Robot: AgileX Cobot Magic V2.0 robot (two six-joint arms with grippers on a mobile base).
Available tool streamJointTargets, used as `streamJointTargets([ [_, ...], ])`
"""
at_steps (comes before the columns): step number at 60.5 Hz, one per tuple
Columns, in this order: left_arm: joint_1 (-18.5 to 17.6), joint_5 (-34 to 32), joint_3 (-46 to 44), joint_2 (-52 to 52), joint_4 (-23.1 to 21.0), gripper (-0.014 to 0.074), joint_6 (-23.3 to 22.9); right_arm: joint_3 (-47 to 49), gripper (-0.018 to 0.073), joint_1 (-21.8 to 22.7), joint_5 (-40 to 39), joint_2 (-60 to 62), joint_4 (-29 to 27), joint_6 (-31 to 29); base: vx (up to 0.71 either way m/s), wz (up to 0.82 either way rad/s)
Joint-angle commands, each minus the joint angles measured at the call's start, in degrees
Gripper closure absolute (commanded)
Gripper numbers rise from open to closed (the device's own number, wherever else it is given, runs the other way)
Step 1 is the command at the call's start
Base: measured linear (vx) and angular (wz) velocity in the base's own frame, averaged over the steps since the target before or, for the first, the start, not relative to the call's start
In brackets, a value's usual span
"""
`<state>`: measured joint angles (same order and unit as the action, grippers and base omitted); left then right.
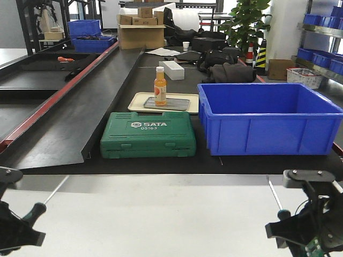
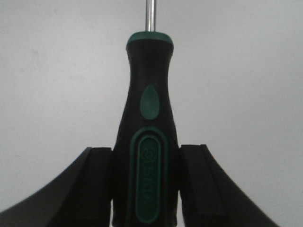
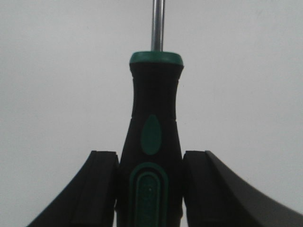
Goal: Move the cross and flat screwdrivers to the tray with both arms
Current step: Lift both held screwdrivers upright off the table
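Note:
My left gripper point(image 1: 27, 219) is shut on the black-and-green handle of a screwdriver point(image 1: 36, 210) over the white table at the front left; its shaft points up and right. In the left wrist view the handle point(image 2: 147, 123) sits between both fingers point(image 2: 97, 184). My right gripper point(image 1: 286, 225) is shut on a second black-and-green screwdriver point(image 1: 282, 214) at the front right. In the right wrist view that handle point(image 3: 152, 137) is clamped between the pads point(image 3: 99, 189). Both tips are in view but too small, so I cannot tell cross from flat. The beige tray point(image 1: 140, 97) lies beyond the green case.
A green SATA tool case point(image 1: 148, 135) lies in front of the tray. An orange bottle point(image 1: 159, 86) and a grey metal plate point(image 1: 171, 104) are on the tray. A large blue bin point(image 1: 268, 118) stands to the right. A black ramp point(image 1: 80, 96) runs along the left.

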<state>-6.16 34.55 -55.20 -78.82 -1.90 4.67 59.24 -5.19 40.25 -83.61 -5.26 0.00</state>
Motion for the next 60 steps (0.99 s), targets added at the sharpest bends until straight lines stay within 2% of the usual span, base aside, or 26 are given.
streamJointTargets([
  [1,-0.33,-4.44,-1.33,7.62,-1.64,0.0596,-0.03,1.28,0.0567,0.13,-5.08,8.18,-0.15,-1.38,0.00,0.00],
  [20,-0.33,-5.83,-1.33,25.64,-1.65,0.0596,-0.03,1.22,0.0567,0.13,-10.77,28.99,-0.21,-3.56,0.00,0.00],
  [31,-0.33,-5.11,-1.33,33.13,-3.06,0.0596,-0.03,1.22,0.0567,0.13,-11.23,38.71,-0.21,-6.29,0.00,0.00],
  [60,-0.33,-7.08,-1.09,44.48,-4.46,0.0595,0.02,1.22,0.0567,0.13,-11.82,52.85,-0.21,-6.68,0.00,0.00],
])
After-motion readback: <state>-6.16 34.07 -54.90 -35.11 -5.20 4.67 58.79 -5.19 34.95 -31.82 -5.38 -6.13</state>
